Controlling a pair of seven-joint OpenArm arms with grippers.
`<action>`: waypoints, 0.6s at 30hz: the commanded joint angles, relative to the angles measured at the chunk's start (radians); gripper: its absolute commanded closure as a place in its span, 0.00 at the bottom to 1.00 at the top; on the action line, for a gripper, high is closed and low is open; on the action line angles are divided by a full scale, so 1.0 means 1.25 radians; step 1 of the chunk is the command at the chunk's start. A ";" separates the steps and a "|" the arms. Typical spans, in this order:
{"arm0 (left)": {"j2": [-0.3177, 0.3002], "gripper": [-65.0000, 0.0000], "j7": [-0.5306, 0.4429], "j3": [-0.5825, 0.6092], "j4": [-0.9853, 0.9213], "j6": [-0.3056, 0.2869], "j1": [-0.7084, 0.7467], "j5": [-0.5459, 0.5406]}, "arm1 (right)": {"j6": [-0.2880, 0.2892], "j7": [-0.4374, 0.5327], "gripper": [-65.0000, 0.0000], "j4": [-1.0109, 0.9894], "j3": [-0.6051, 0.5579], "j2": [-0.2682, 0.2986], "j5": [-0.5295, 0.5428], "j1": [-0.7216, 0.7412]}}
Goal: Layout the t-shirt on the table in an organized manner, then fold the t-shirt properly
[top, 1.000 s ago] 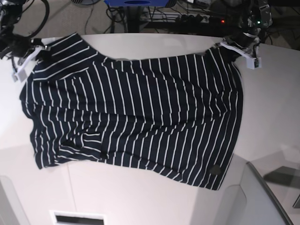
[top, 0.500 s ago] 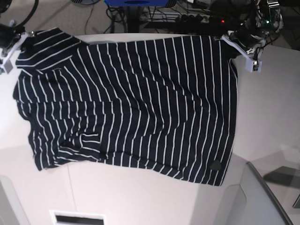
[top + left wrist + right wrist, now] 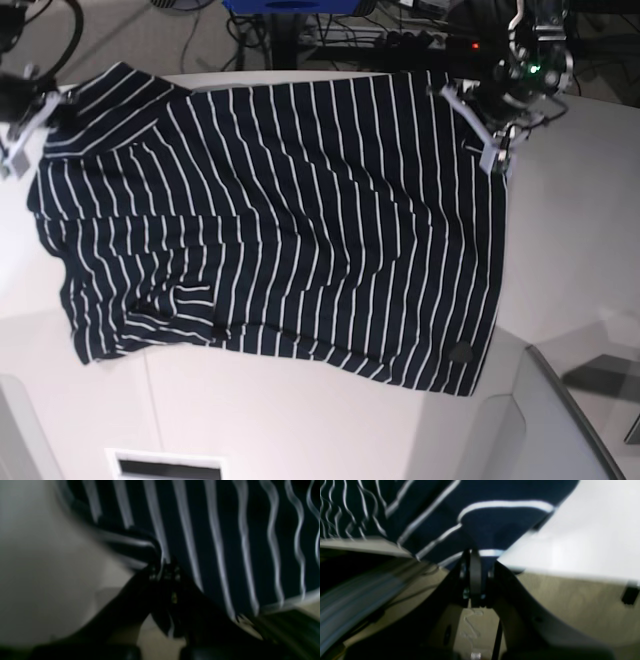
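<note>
The table [image 3: 580, 220] lies wide and white, and the t-shirt [image 3: 280, 220] spreads across it, stripes running flat, its far edge at the table's far rim. The left gripper [image 3: 478, 128] is clamped on the t-shirt's far corner there; the right gripper [image 3: 30, 120] pinches the opposite far corner, jaws closed on cloth.

I saw the t-shirt [image 3: 280, 220], dark navy with thin white stripes, spread nearly flat across the table [image 3: 580, 230], its far edge reaching the table's back rim. Its two far corners were raised and pulled taut. The near hem lay rumpled at my right, with small folds, and a round dark tag sat near the near left corner.
</note>
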 commanded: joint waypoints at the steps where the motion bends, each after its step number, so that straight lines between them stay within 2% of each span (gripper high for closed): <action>1: -0.011 1.00 -0.012 0.003 0.007 0.006 -0.018 0.014 | 0.001 0.008 1.00 -0.001 0.005 0.028 0.006 0.024; 7: -0.012 1.00 0.002 0.003 -0.044 0.006 -0.170 0.051 | 0.001 0.003 1.00 -0.068 0.004 0.100 0.005 0.149; 10: -0.011 1.00 0.056 0.010 -0.085 0.006 -0.234 0.069 | -0.044 0.006 1.00 -0.113 -0.008 0.123 0.005 0.178; 14: -0.011 1.00 0.053 0.012 -0.147 0.006 -0.283 0.072 | -0.072 0.054 1.00 -0.178 -0.111 0.137 0.005 0.221; 18: -0.015 1.00 0.053 0.039 -0.242 0.007 -0.379 0.073 | -0.126 0.136 1.00 -0.333 -0.235 0.169 -0.027 0.373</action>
